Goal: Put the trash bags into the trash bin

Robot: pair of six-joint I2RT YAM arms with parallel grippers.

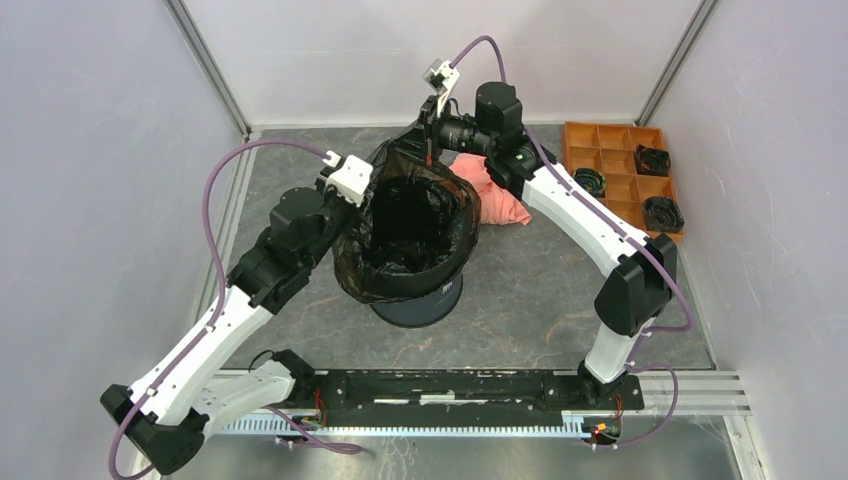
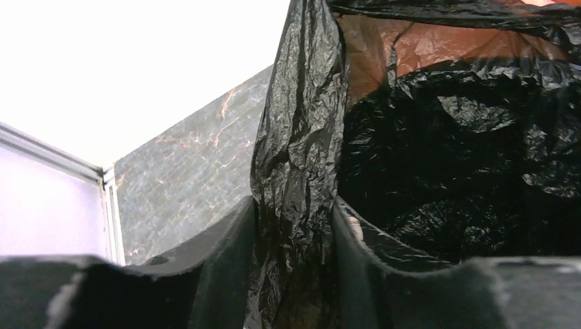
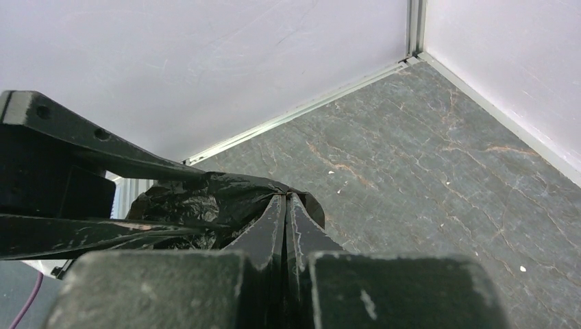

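The black trash bag hangs open-mouthed over the dark navy trash bin, draped down most of the bin's wall. Only the bin's base shows below it. My left gripper is at the bag's left rim. In the left wrist view a bunched fold of the bag fills the gap of that gripper, touching both fingers. My right gripper holds the bag's far rim up. In the right wrist view it is shut tight on a pinch of the plastic.
A salmon-pink cloth lies just behind and right of the bin, under the right arm. An orange compartment tray with black round parts sits at the back right. Walls enclose the table at the back and on both sides.
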